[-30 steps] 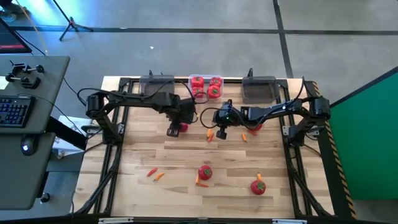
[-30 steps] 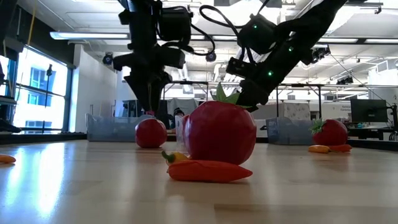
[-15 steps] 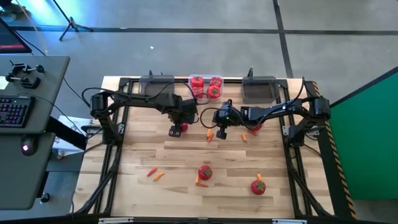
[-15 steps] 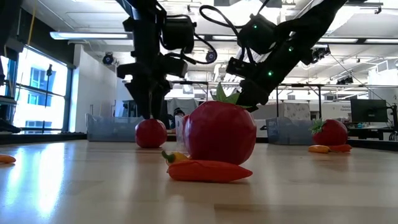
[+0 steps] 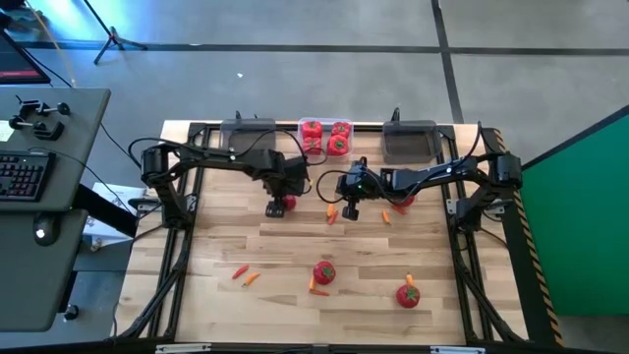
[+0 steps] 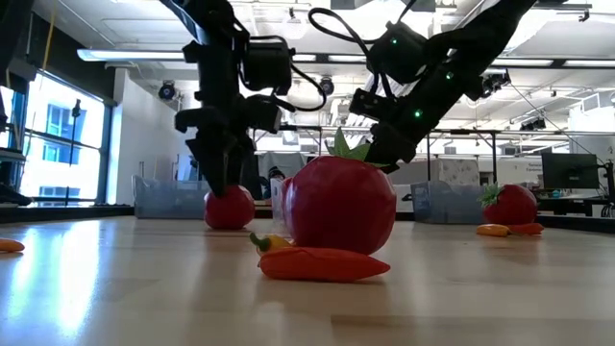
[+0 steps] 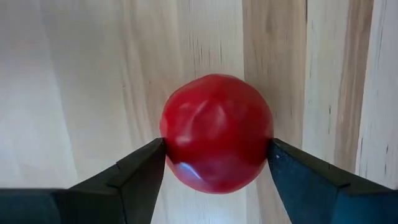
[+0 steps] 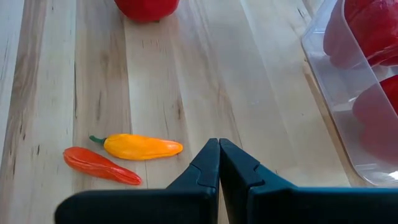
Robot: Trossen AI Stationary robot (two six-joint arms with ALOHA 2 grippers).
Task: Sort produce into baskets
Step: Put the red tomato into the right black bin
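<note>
left hand [image 7: 214, 165] spread wide around a red tomato [image 7: 216, 132] resting on the counter [image 5: 295, 246], fingers at both sides for a grip; right hand [image 8: 219, 163] pressed together, empty, hovering beside the clear basket [image 5: 326, 137]

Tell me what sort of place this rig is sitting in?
Probably a robotics lab or open workshop. The low view shows long ceiling strip lights and benches with monitors behind the pale wooden plank table; from above, a grey desk with a keyboard stands beside it on a bare grey floor.
</note>
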